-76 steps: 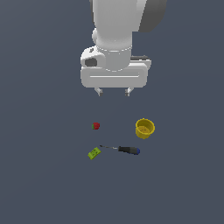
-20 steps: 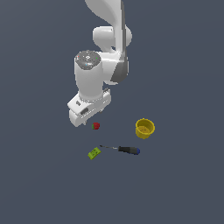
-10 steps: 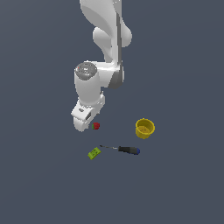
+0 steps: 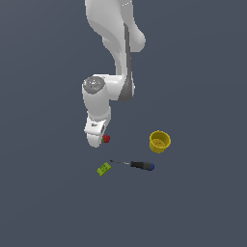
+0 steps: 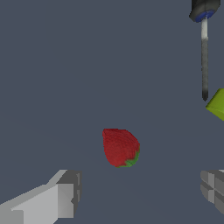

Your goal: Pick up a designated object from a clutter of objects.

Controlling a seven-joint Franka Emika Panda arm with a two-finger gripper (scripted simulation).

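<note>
Tool (image 4: 96, 138) low over the table (image 4: 202, 202), jaws spread wide, holding nothing; in the wrist view its fingers (image 5: 65, 192) sit well apart with the strawberry (image 5: 120, 147) lying in front of the gap, untouched. In the exterior view the strawberry (image 4: 106, 139) rests on the table just beside the tool, on the exterior view's right of it. Screwdriver (image 4: 135, 164) and green block (image 4: 103, 169) lie near each other below it, yellow cup (image 4: 159, 141) well apart on the exterior view's right.

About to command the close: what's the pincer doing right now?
Pincer: open, holding nothing; the strawberry lies on the floor in front of the gap between its two fingers, untouched.
</note>
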